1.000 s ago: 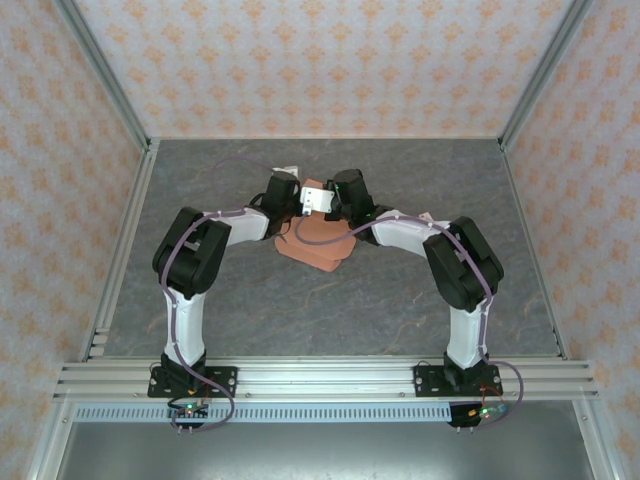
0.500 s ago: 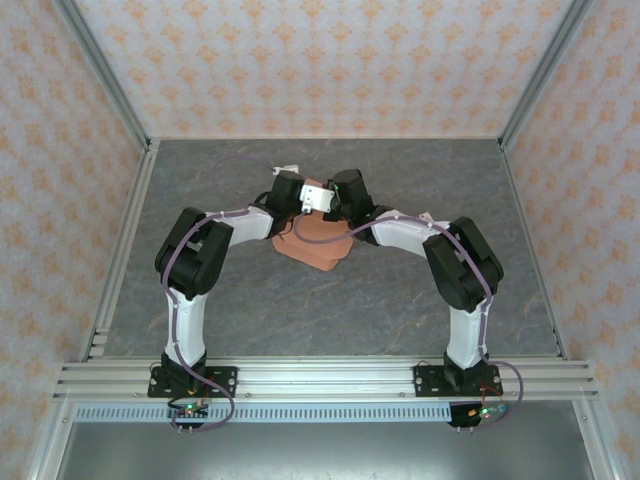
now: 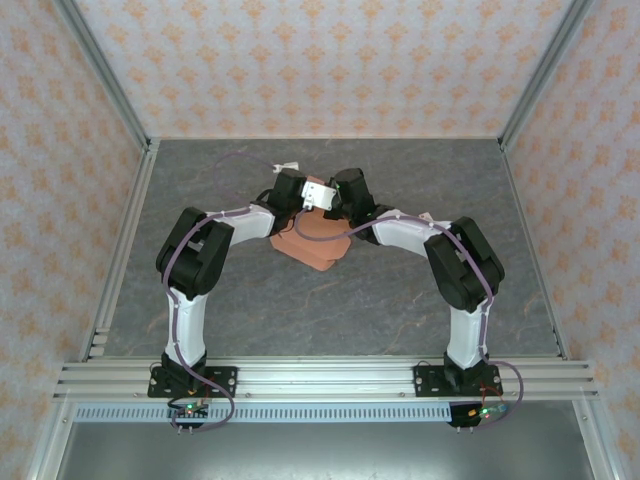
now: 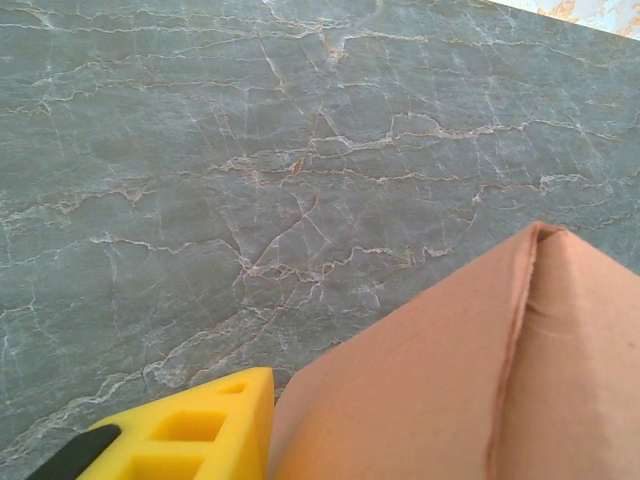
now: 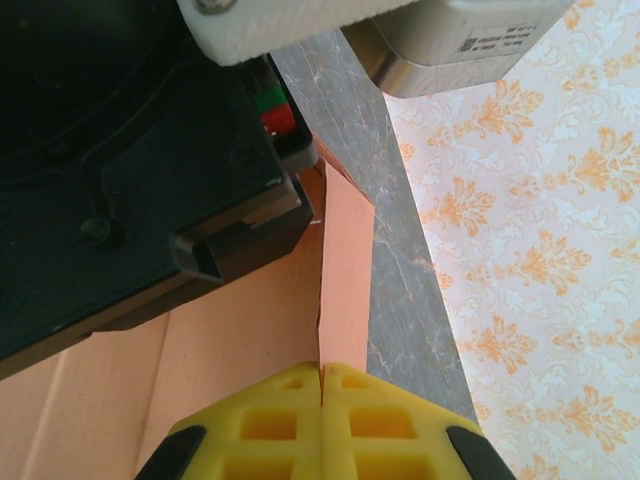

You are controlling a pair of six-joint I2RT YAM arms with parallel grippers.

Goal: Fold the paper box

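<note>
The salmon-orange paper box (image 3: 312, 243) lies part-folded mid-table, with both grippers meeting over its far edge. My right gripper (image 3: 336, 203) comes in from the right. In the right wrist view its yellow fingers (image 5: 280, 420) are pressed together on the thin edge of an upright flap (image 5: 346, 270) of the box (image 5: 240, 330). My left gripper (image 3: 303, 203) reaches in from the left. In the left wrist view one yellow finger (image 4: 190, 432) sits against a raised box panel (image 4: 450, 380). That panel hides the other finger, but the jaws stand partly open.
The left arm's black wrist and white camera mount (image 5: 130, 150) hang close above the box, right before the right gripper. Grey marble tabletop (image 4: 200, 180) spreads all round. Metal-framed patterned walls (image 3: 320, 60) bound the back and sides.
The left wrist has edged right and farther back, closer to the right gripper. The box has shifted slightly under them. The right gripper keeps its hold on the flap.
</note>
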